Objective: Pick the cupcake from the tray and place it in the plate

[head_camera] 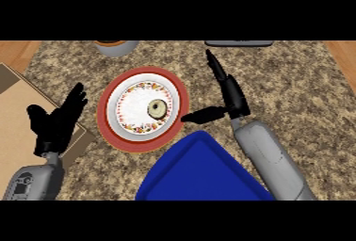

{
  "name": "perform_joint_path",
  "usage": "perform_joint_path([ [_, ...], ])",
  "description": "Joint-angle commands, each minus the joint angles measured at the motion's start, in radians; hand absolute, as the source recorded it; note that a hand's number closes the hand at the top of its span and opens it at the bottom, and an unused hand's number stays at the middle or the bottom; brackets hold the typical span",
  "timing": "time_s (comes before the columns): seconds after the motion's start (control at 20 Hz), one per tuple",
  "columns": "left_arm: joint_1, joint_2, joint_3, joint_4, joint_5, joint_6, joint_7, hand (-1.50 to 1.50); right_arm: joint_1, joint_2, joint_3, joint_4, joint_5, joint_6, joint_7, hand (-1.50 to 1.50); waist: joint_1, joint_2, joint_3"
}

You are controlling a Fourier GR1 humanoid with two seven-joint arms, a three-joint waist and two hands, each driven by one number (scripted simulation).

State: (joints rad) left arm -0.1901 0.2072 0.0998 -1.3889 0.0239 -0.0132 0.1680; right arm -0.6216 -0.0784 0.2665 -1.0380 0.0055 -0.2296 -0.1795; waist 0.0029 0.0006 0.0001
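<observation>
Head view: the cupcake (156, 109) sits on the plate (106, 110), just toward three o'clock of its middle. The right hand (233, 98) is beside the rim at three o'clock, fingers straight, holding nothing. The best move, I'd say, is to lift it away without brushing the rim or the blue tray (201, 174) at five o'clock. The left hand (57, 120) rests open at nine.

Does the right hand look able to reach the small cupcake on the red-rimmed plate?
Probably yes: the black right hand is open beside the red-rimmed plate, nothing between it and the small round cupcake.
</observation>
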Motion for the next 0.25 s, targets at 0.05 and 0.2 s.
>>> perform_joint_path([
  [0.05, 0.016, 0.009, 0.013, 0.019, -0.007, -0.021, -0.026, 0.0, 0.048, -0.067, -0.041, -0.069, 0.038, 0.068, 0.039, -1.5, -0.003, -0.001, 0.0],
  [0.2, -0.015, -0.01, 0.01, 0.009, -0.012, -0.002, 0.01, 0.0, 0.012, -0.042, -0.066, -0.048, 0.061, 0.09, 0.104, -1.5, -0.002, -0.001, 0.0],
])
